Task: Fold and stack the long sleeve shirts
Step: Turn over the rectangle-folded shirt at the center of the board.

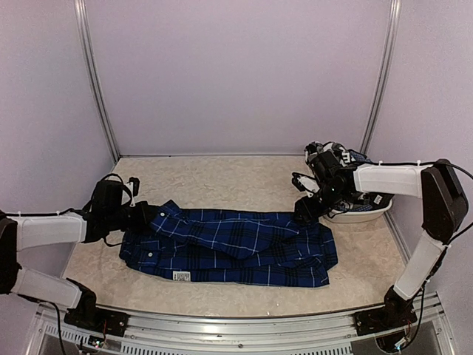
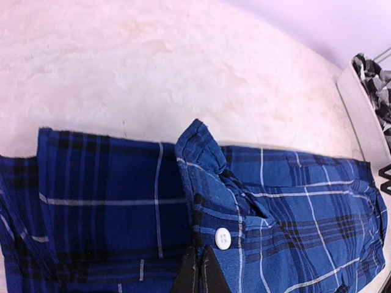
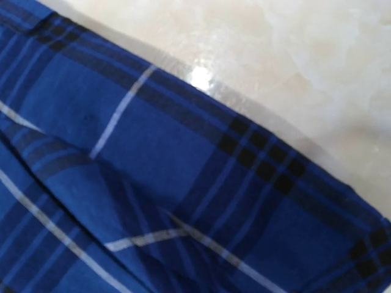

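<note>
The royal blue plaid shirt (image 1: 229,248) lies flat across the table's middle, with a sleeve folded over its body. My left gripper (image 1: 144,214) is at its left end, at a sleeve's cuff. In the left wrist view its fingertips (image 2: 203,268) are pressed together on the cuff end of the blue shirt's folded sleeve, beside a white button. My right gripper (image 1: 307,211) sits low at the shirt's far right edge. In the right wrist view blue cloth (image 3: 153,152) fills the lower left, and the fingers are out of view. The black-and-white checked shirt (image 1: 346,157) lies in a basket at the right.
The white basket (image 1: 366,214) stands at the table's right, against the wall, and its rim shows in the left wrist view (image 2: 360,116). Purple walls close the back and sides. A metal rail (image 1: 244,325) runs along the near edge.
</note>
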